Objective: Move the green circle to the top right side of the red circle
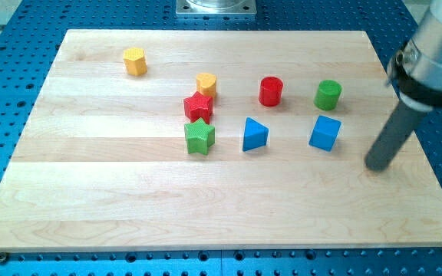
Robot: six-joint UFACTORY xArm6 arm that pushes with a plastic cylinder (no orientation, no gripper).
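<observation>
My tip [376, 165] on the bare counter [206, 207], no fingers fitted, touching nothing, blue cube [325, 133] just to its left, green circle [328, 94] up-left of it, red circle [271, 90] farther left.

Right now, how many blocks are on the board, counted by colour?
Yellow: 2, hexagon, heart
Red: 2, star, circle
Green: 2, star, circle
Blue: 2, triangle, cube
Total: 8
My tip is right of the cube.
</observation>
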